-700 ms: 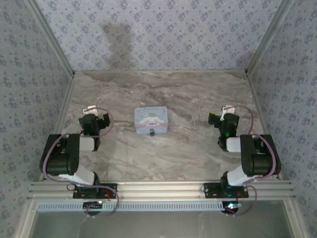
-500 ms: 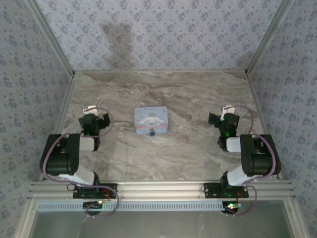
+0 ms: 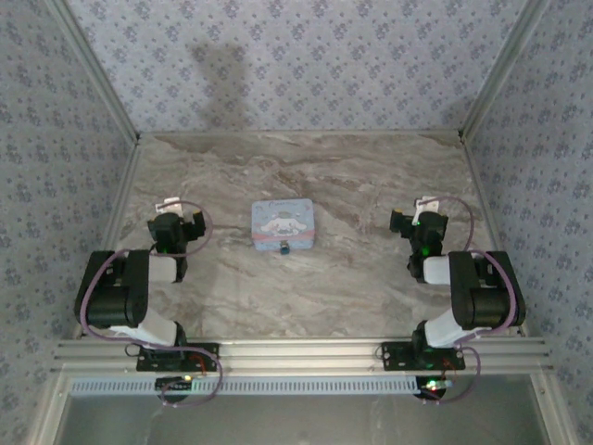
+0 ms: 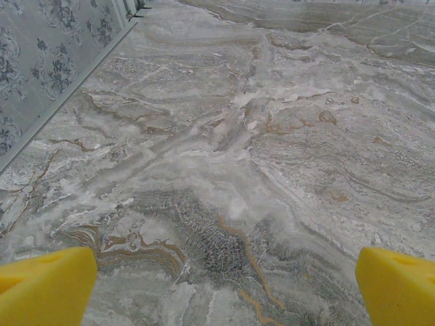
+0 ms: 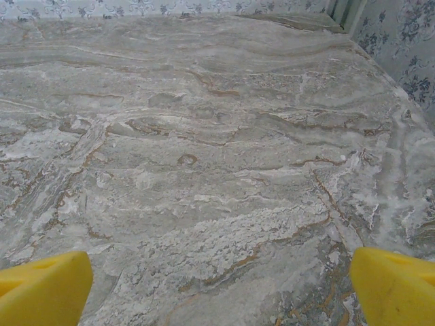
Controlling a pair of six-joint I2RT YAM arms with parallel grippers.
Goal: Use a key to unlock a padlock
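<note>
Nothing has visibly moved since the earlier frame: both arms sit folded at their sides of the table point(image 3: 371, 176) as before, and the tin point(image 3: 283, 222) has not shifted. The left gripper point(image 3: 181, 221) is spread wide, its yellow pads point(image 4: 44, 285) at the two lower corners of its wrist view with bare marble between them. The right gripper point(image 3: 415, 222) is spread just as wide, pads point(image 5: 41, 288) far apart, holding nothing. Your padlock point(image 3: 284, 247) is the tiny dark-blue speck touching the middle of the tin's near edge, roughly midway between the two arms and well apart from both. Expect it to be light, hard and smooth, so it will likely skid or twist if you pinch it off-centre. Take it across the flat sides of the body, low down, leaving the keyhole free for the key. Whether it hangs from the tin or just lies against it, you cannot tell at this size, so do not pull hard.
</note>
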